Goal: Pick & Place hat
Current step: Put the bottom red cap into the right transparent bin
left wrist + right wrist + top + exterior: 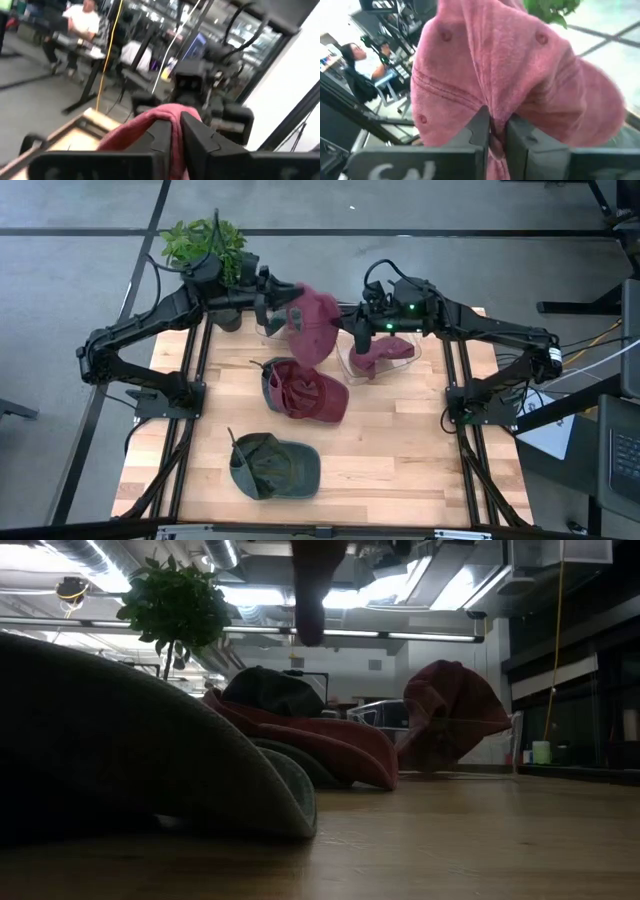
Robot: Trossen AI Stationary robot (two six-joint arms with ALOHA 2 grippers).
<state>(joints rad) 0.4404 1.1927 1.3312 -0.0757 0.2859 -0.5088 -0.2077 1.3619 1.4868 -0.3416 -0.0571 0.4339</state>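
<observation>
Wooden bench (400, 450), grey floor around it; the low view looks into a room with ceiling lights and ducts.

Near edge: green cap (272, 466), lying open side up. Mid-bench: a maroon cap (305, 391), also upturned.

Toward the far right corner: clear tray (415, 352) holding another maroon cap (383, 354), bunched up.

Far left corner: potted plant (205, 242), just behind the left arm.

Task hat (312, 323) is held in the air above the far edge, between the two arms. Left gripper (176, 135) has its jaws pinched nearly together on the hat fabric. Right gripper (496, 131) has its jaws likewise squeezed onto a fold of the same hat.

People sit at desks (82, 20) in the room beyond the bench.
</observation>
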